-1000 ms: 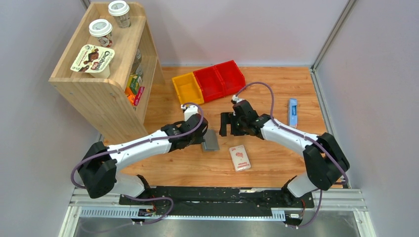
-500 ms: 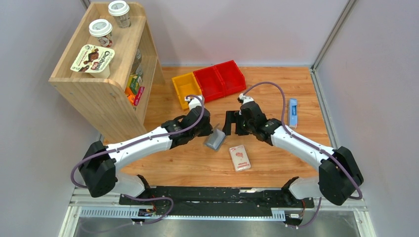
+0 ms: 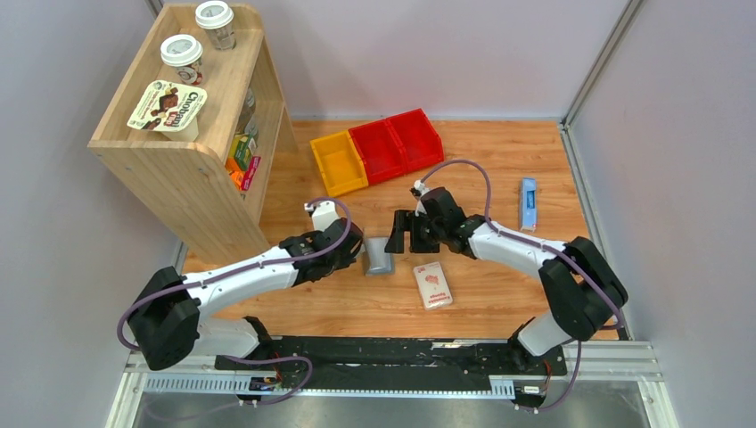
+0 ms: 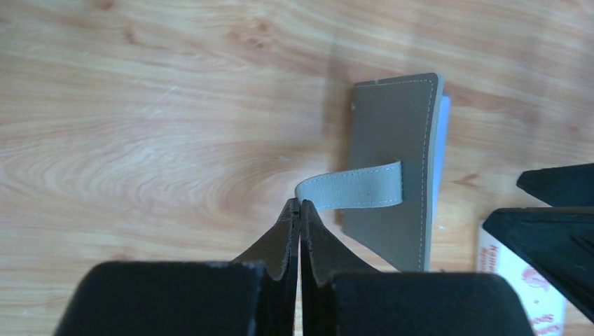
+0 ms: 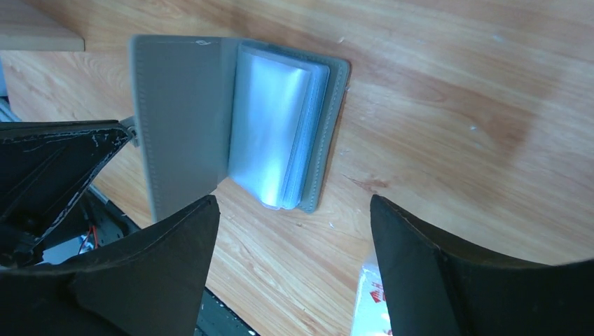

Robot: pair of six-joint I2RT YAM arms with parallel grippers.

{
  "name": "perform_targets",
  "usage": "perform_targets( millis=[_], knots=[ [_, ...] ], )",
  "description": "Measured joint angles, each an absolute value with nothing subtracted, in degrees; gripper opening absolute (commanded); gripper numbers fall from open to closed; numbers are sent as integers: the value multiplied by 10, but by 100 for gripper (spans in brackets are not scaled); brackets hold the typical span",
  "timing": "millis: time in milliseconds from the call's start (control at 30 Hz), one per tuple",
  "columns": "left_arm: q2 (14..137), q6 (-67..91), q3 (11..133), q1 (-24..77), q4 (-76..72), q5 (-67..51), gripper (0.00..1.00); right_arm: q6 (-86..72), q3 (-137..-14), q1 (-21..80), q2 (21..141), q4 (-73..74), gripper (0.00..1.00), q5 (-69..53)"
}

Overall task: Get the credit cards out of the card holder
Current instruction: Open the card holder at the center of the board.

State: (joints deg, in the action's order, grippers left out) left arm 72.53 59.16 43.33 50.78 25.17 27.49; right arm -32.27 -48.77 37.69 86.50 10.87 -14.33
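The grey card holder (image 3: 380, 255) lies on the table between the arms. My left gripper (image 3: 363, 256) is shut on the end of its snap tab (image 4: 350, 187) and holds the grey cover (image 4: 392, 161) raised. In the right wrist view the holder stands open: the cover (image 5: 178, 119) is lifted at the left and the pale blue-grey pockets (image 5: 273, 129) are bared. My right gripper (image 5: 293, 199) is open and empty, just right of the holder (image 3: 403, 234), touching nothing. No credit cards show; they are hidden in the pockets or out of view.
A white-and-pink packet (image 3: 432, 285) lies just right of the holder, also in the right wrist view (image 5: 371, 308). Yellow and red bins (image 3: 379, 147) stand at the back. A wooden shelf (image 3: 183, 134) stands at the left. A small blue object (image 3: 528, 203) lies far right.
My left gripper, which held the holder up by its tab, has drawn back left and down; the holder now rests on the table, opened. My right gripper has moved left and nearer to it.
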Motion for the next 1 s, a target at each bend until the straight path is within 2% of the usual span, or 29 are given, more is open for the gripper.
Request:
perform_targets(
  millis=[200,367,800,1000],
  knots=[
    [725,604,422,506,288,287,0,-342,-487,377,914,76,74,-200],
    [726,616,396,506,301,284,0,-347,-493,377,943,65,61,-234],
    [792,627,395,530,328,276,0,-329,-509,378,949,78,63,-224],
    [801,627,401,537,322,276,0,-312,-515,382,914,96,58,-189]
  ],
)
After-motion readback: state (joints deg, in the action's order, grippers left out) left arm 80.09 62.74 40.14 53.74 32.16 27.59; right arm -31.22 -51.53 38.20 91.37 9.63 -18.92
